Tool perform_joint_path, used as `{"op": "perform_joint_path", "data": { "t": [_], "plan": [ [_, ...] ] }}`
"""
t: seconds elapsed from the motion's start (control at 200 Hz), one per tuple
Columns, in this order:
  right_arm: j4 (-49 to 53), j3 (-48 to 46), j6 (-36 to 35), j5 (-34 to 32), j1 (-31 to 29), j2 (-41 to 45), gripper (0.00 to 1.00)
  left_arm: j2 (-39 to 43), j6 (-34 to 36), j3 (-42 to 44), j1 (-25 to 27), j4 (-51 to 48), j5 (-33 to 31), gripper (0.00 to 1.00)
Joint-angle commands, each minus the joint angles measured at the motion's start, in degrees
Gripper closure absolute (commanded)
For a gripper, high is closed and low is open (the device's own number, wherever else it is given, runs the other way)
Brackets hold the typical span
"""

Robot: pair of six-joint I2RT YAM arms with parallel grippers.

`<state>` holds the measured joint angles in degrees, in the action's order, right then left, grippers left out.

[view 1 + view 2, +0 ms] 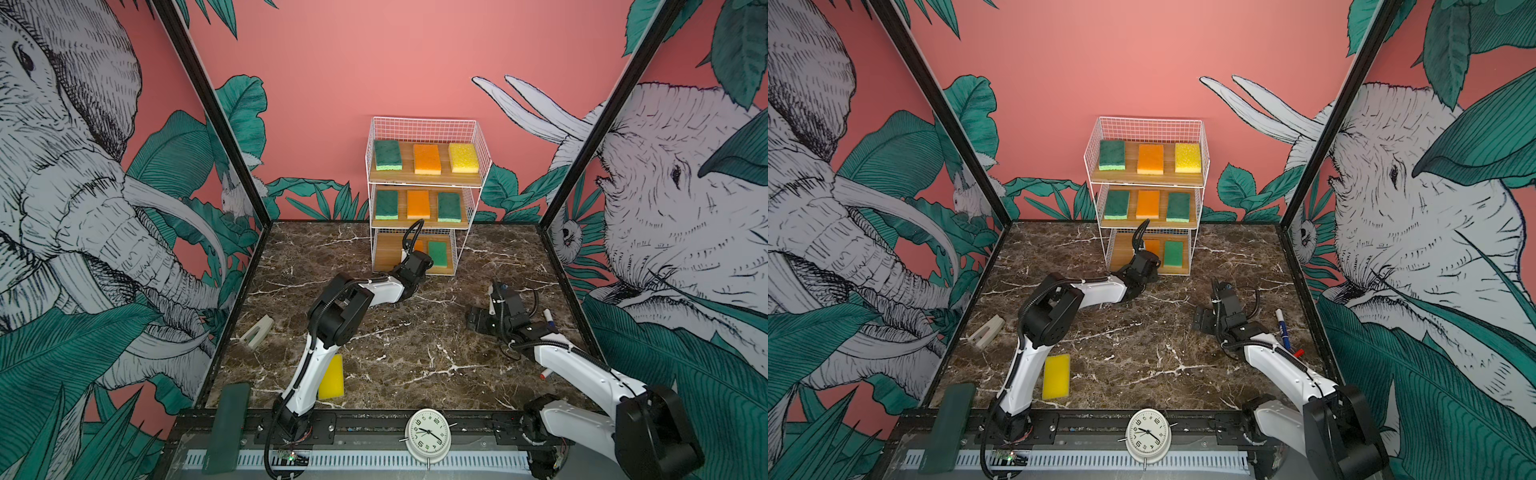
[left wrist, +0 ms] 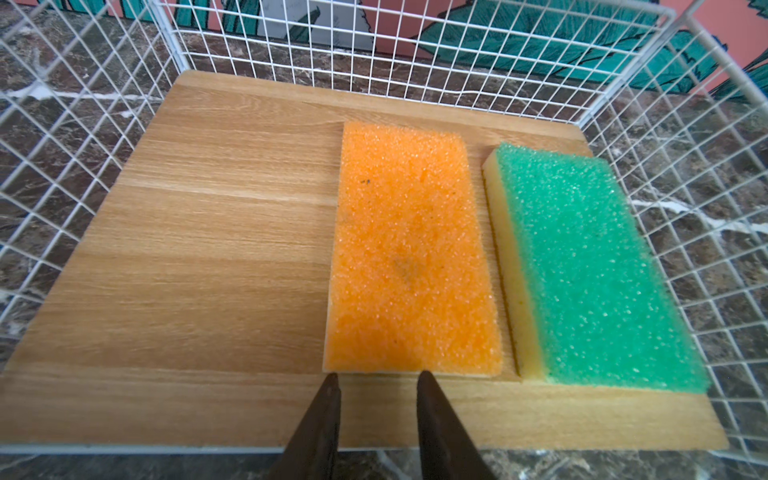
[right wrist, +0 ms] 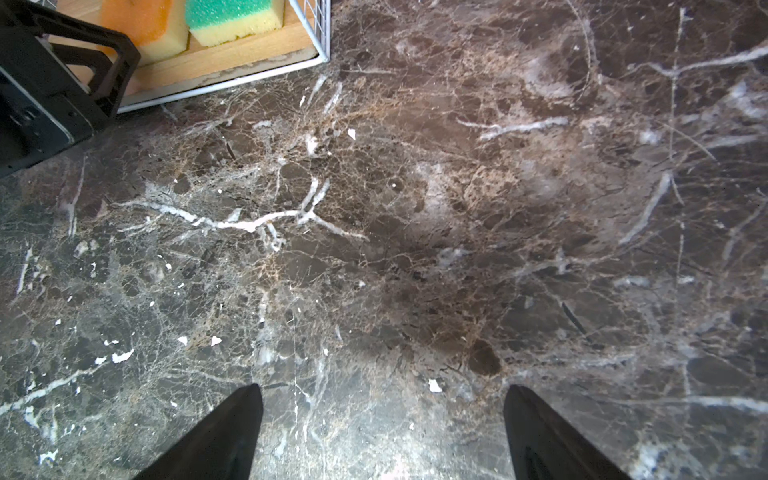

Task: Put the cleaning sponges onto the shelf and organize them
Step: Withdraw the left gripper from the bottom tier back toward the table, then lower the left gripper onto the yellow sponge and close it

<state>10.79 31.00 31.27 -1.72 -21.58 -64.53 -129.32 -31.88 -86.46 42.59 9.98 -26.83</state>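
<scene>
Just ahead of your left pincer (image 2: 378,380), its jaws narrowly apart on nothing, the orange rectangular foam sponge (image 2: 411,257) lies on the lowest wooden board (image 2: 187,249) of the white wire shelf (image 1: 424,181), with a green-topped foam sponge (image 2: 590,266) just right of it. Far behind, an all-yellow rectangular foam sponge (image 1: 1056,377) lies on the brown marble desk (image 3: 415,208). Your right pincer (image 3: 382,399) hangs wide open and empty over that desk.

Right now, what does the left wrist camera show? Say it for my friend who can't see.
An orange sponge and a green sponge lie side by side on a wooden board inside the white wire shelf. The left claw, open and empty, points at the orange sponge's near end.
</scene>
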Motion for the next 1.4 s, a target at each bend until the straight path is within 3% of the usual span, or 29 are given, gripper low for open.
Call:
{"op": "perform_joint_path", "data": {
  "t": [0.0,0.08,0.205,0.5,0.605,0.71,0.795,0.98,1.11,1.22,1.395],
  "plan": [
    [-0.6,-0.1,-0.6,-1.1,0.3,-0.3,0.07,4.3,0.5,4.1,-0.1,3.4,-1.3,0.67],
    [-0.6,0.0,-0.5,-1.3,0.3,-0.4,0.06,7.1,2.1,9.0,0.5,10.0,-1.0,0.66],
    [-0.3,0.7,-0.2,-0.6,0.3,-0.8,0.06,11.3,3.0,13.2,2.0,10.8,-2.3,0.64],
    [0.0,1.2,1.2,1.1,0.3,-0.2,0.06,25.7,4.9,21.2,6.7,-2.9,-7.2,0.53],
    [1.1,1.9,1.6,1.3,0.2,-0.2,0.06,32.5,0.5,25.2,6.9,-12.0,-8.4,0.43],
    [-0.2,2.1,1.7,3.9,0.1,-0.2,0.05,37.9,-5.2,25.9,7.0,-29.1,-10.2,0.35],
    [-1.2,2.4,2.4,4.6,-0.4,-0.7,0.05,42.5,-9.2,28.5,7.7,-37.4,-10.9,0.31],
    [-0.5,4.4,2.9,4.4,-1.7,-2.1,0.05,55.3,-16.0,37.0,7.9,-47.8,-6.5,0.25],
    [-0.6,5.5,3.1,4.9,-2.9,-2.9,0.05,62.3,-19.4,38.6,7.9,-57.4,-1.7,0.23],
    [1.2,6.5,3.9,1.4,-4.7,-2.9,0.05,67.9,-23.8,39.9,7.9,-64.9,-0.1,0.19],
    [2.6,8.5,4.5,-0.4,-6.7,-2.9,0.05,73.4,-27.1,42.3,8.0,-71.3,2.6,0.18]
  ]
}}
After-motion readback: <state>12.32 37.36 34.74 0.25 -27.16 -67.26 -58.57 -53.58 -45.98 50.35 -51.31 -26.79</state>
